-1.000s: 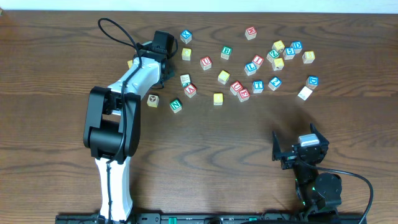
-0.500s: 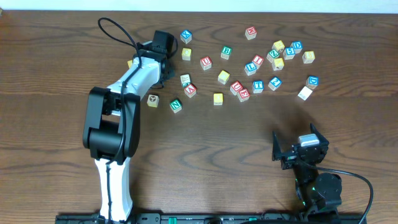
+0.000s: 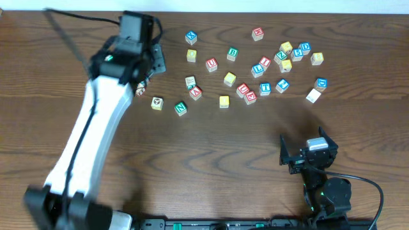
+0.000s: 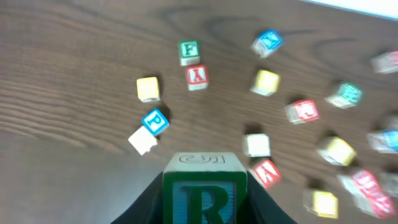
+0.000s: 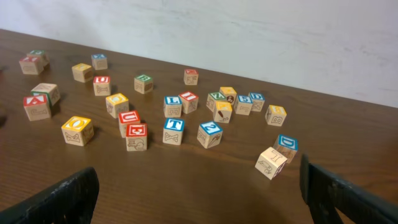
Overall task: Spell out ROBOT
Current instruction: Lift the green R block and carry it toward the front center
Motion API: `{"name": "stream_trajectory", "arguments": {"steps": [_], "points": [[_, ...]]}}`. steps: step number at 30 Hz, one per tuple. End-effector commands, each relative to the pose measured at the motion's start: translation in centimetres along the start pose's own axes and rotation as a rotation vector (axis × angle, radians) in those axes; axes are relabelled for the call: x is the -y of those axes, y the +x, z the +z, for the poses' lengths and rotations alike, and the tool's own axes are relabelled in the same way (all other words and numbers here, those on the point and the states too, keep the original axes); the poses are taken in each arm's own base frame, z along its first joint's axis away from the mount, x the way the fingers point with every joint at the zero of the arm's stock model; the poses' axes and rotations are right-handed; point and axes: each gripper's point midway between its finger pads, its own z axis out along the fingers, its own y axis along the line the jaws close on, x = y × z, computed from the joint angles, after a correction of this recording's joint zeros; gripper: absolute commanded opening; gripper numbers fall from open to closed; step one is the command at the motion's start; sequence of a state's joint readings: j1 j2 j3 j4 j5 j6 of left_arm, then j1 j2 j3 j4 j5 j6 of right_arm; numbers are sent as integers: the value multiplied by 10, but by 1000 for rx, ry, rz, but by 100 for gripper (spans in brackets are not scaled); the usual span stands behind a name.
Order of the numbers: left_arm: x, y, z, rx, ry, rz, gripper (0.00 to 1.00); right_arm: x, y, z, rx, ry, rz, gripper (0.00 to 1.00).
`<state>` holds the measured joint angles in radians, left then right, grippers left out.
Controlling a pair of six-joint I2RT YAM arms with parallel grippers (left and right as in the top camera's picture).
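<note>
Cube w/ green R [image 4: 204, 185], in L claw [image 4: 204, 204]

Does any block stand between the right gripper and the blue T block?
Nothing visible does. Only bare table lies between the right gripper and the blue T block. A red E block and another blue block sit close beside it, one on each side.

The R cube [image 4: 204, 198] is cut off at the bottom. Overhead, the left arm [image 3: 94, 121] smears, and in the left wrist view the far-right cubes [image 4: 336, 149] blur unreadably.
</note>
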<state>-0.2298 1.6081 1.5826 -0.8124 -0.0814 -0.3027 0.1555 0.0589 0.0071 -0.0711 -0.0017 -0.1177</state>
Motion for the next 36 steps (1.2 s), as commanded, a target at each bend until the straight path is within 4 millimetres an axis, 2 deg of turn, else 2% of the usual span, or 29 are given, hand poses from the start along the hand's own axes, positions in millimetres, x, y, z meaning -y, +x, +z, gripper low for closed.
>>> {"name": "stream_trajectory", "arguments": {"steps": [1, 5, 7, 10, 12, 16, 27, 31, 36], "points": [[7, 6, -57, 16, 113, 37, 8, 2, 2, 0, -7, 7, -10, 99], [1, 32, -99, -25, 155, 40, 8, 2, 2, 0, -7, 7, -10, 99], [-7, 48, -111, -64, 142, 43, 8, 2, 2, 0, -7, 7, -10, 99], [-17, 71, -116, -131, 118, 46, 8, 2, 2, 0, -7, 7, -10, 99], [-20, 84, -113, -173, 107, 49, 8, 2, 2, 0, -7, 7, -10, 99], [-17, 106, -96, -241, 105, 72, 8, 2, 2, 0, -7, 7, -10, 99], [24, 166, -24, -362, 125, 111, 8, 2, 2, 0, -7, 7, -10, 99], [20, 186, 7, -420, 12, 109, 8, 2, 2, 0, -7, 7, -10, 99], [21, 211, 38, -525, -46, 148, 8, 2, 2, 0, -7, 7, -10, 99]]}}
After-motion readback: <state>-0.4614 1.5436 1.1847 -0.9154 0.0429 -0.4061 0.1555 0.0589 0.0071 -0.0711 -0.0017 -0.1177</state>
